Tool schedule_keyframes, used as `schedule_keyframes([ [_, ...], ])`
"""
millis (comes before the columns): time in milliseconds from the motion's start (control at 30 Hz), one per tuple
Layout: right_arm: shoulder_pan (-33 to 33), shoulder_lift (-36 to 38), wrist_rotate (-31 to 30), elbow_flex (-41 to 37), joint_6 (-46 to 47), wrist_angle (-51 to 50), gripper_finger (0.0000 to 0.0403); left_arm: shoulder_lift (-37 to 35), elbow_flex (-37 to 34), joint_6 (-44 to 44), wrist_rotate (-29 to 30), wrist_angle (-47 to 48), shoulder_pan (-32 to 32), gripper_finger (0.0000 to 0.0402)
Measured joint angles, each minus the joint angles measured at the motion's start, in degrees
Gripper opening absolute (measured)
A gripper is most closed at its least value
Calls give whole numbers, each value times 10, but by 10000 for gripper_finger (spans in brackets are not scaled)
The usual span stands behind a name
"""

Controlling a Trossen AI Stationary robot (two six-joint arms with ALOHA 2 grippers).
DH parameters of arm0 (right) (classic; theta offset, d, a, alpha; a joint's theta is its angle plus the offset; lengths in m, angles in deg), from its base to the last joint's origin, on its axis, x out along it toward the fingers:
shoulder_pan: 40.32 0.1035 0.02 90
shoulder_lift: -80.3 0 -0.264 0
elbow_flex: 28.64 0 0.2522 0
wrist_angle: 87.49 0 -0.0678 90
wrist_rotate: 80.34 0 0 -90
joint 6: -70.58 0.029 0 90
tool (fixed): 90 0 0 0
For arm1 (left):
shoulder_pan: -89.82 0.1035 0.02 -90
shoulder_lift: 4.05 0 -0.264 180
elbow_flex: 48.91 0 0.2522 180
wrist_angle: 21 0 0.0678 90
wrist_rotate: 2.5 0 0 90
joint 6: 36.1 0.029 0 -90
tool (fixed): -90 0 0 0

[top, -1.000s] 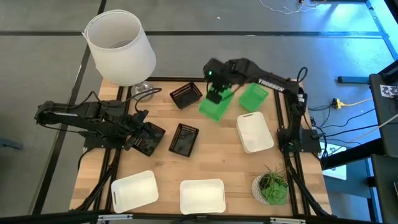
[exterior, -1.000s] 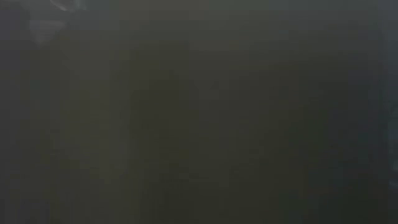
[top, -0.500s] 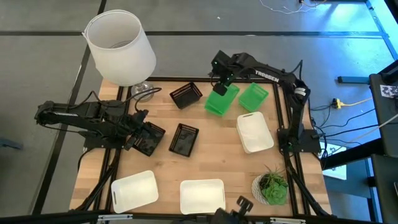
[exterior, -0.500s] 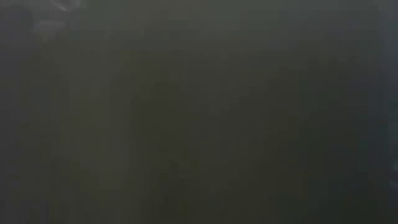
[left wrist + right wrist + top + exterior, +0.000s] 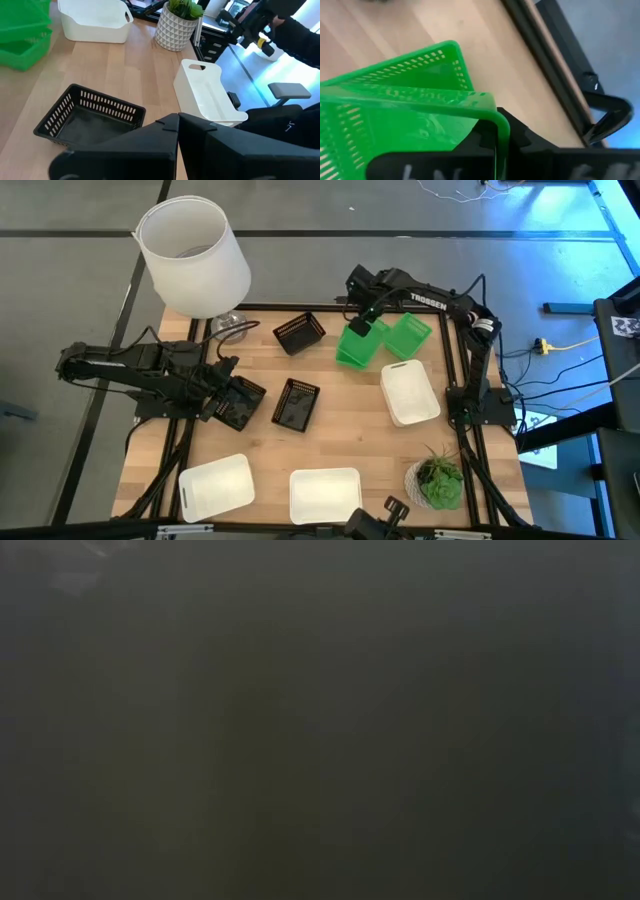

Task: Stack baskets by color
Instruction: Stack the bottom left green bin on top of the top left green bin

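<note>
At 9 o'clock on the bench (image 5: 330, 430), the left tool (image 5: 232, 392) rests pressed together beside a black basket (image 5: 240, 402), holding nothing. Two more black baskets (image 5: 297, 403) lie near centre. At 1 o'clock, the right tool (image 5: 362, 323) pinches the rim of a green basket (image 5: 357, 345), tilted, apparently for nesting with the green baskets (image 5: 407, 335) beside it. White baskets (image 5: 325, 493) occupy 6 and 3 o'clock.

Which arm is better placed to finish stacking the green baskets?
Right. The right gripper is shut on a bright green slatted plastic basket, beside the other green basket. The left gripper sits by the black baskets.
</note>
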Motion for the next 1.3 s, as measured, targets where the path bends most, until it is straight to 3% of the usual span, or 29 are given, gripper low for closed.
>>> schedule_keyframes([
  [733, 32, 0, 58, -7, -43, -28, 4, 0, 0, -1, 0, 0, 0, 0],
  [1300, 32, 0, 73, -2, -57, -30, 88, 0, 0, -1, 0, 0, 0, 0],
])
